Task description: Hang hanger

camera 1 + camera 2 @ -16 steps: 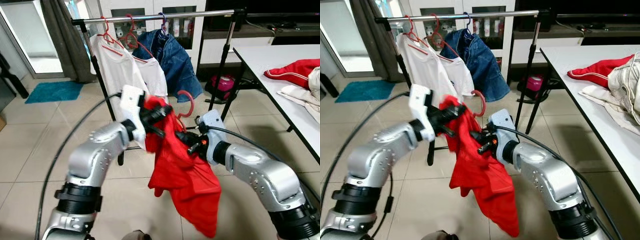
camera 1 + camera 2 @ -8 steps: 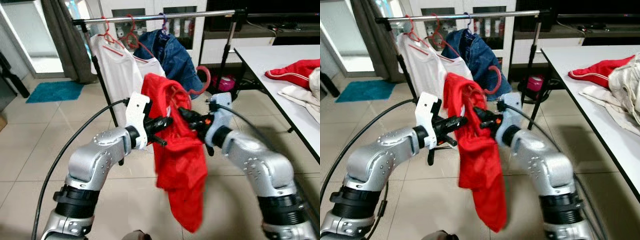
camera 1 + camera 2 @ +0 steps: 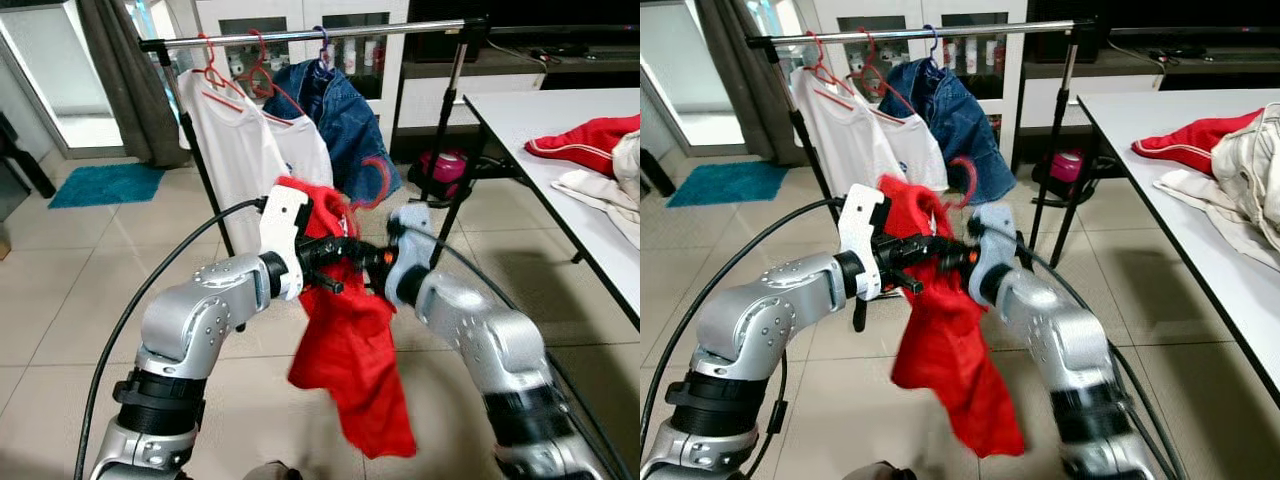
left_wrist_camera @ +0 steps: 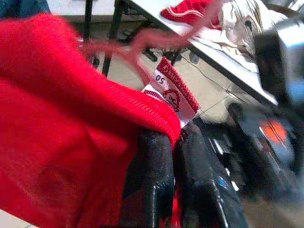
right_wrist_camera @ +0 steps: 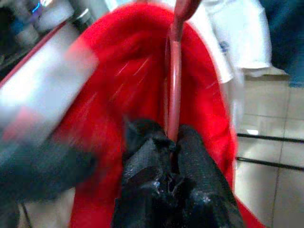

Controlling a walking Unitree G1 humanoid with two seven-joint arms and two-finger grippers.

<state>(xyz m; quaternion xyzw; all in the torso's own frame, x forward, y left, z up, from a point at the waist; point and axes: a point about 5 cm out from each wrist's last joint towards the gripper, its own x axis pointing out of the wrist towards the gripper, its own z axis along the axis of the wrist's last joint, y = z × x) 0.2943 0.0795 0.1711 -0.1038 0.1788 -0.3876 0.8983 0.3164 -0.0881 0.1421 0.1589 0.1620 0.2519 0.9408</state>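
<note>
While our right gripper [image 5: 173, 142] pinches the red hanger [image 5: 174, 90] and our left gripper [image 4: 175, 137] clamps the red shirt [image 3: 350, 350] low before the rail [image 3: 330, 33], we should lift both together, hook leading, toward its bare stretch.

A white T-shirt [image 3: 235, 150] and a second white shirt [image 3: 305, 152] hang on red hangers, with a blue denim garment [image 3: 345, 115] beside them. A teal mat [image 3: 107, 183] lies on the tiled floor [image 3: 60, 290] near a dark curtain [image 3: 125, 75]. A white table [image 3: 560, 170] carries a red garment with white trim [image 3: 585, 145] and cream clothing [image 3: 610, 190]. A pink object [image 3: 445, 170] sits low behind the rack's far upright. White glazed cabinets [image 3: 300, 40] stand behind.
</note>
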